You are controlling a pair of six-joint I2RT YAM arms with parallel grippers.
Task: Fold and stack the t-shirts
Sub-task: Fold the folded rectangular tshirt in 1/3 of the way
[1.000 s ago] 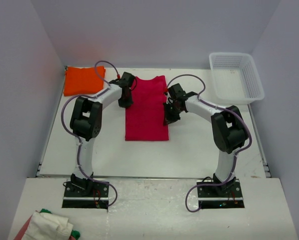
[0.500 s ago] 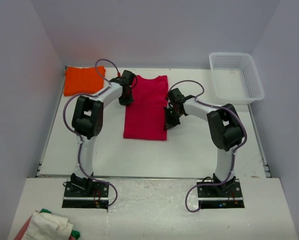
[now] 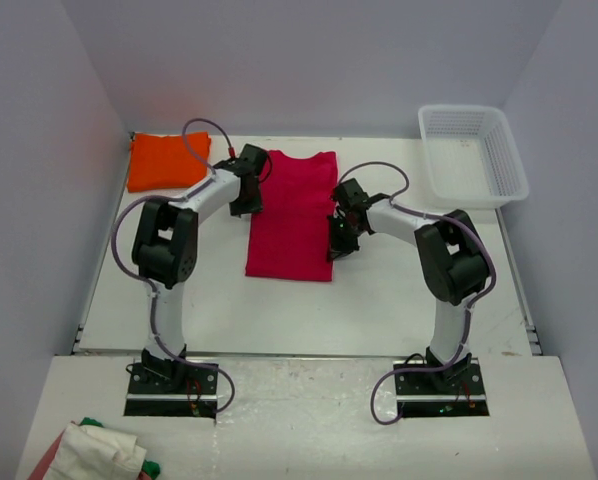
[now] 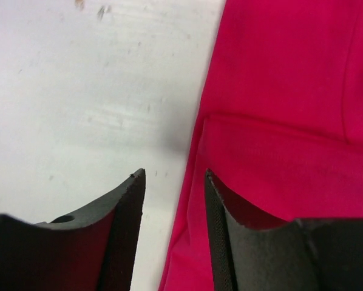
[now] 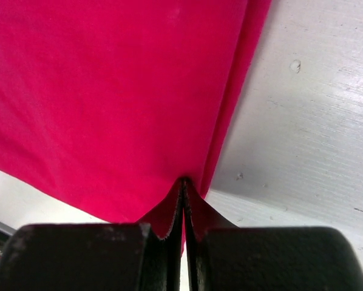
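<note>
The crimson-red t-shirt [image 3: 291, 215] lies folded into a long strip at the middle of the table. The orange t-shirt [image 3: 167, 160] lies folded at the back left corner. My left gripper [image 3: 247, 204] is open at the red shirt's left edge; in the left wrist view [image 4: 172, 176] one finger is over the cloth [image 4: 278, 91], the other over bare table, and the edge lies between them. My right gripper [image 3: 337, 240] is at the shirt's right edge. In the right wrist view [image 5: 183, 180] its jaws are shut on a pinch of red cloth [image 5: 108, 91].
A white plastic basket [image 3: 476, 199] stands at the back right corner. A pile of white and coloured cloth [image 3: 94, 452] lies on the front ledge at the bottom left, off the table. White walls close in the table on three sides.
The red shirt has shifted a little to the left, its lower edge most. My right gripper moved slightly nearer. My left gripper drew slightly left.
</note>
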